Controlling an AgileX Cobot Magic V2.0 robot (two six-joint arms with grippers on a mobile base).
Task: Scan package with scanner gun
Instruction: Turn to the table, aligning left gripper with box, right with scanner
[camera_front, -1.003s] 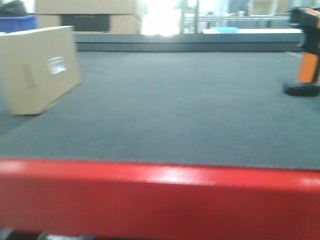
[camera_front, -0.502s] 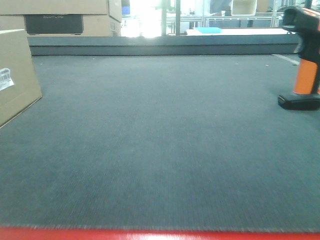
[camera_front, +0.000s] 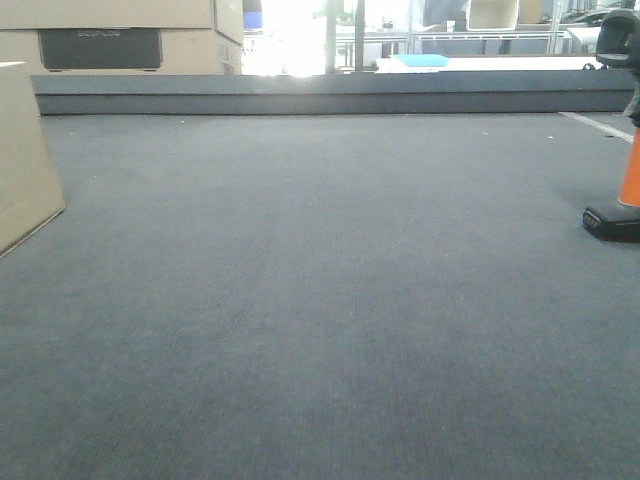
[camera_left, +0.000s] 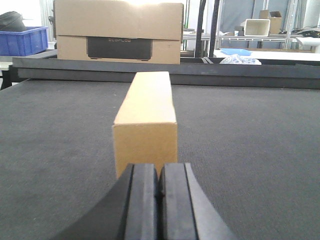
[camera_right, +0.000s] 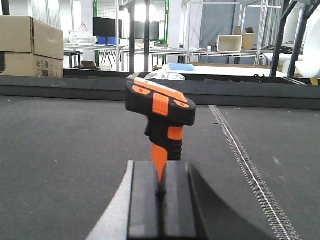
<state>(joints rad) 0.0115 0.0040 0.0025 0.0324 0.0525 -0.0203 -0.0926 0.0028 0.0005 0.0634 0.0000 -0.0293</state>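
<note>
Since my left gripper (camera_left: 160, 172) and right gripper (camera_right: 160, 170) are clenched on nothing and the scanner gun (camera_right: 162, 112) stands untouched well right of the package (camera_left: 145, 125), nothing's done yet.

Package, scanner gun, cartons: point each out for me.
package (camera_left: 145, 147): left wrist view, near end face.
scanner gun (camera_right: 159, 104): right wrist view, orange-and-black head.
cartons (camera_left: 117, 25): left wrist view, tan front above the black panel.
</note>
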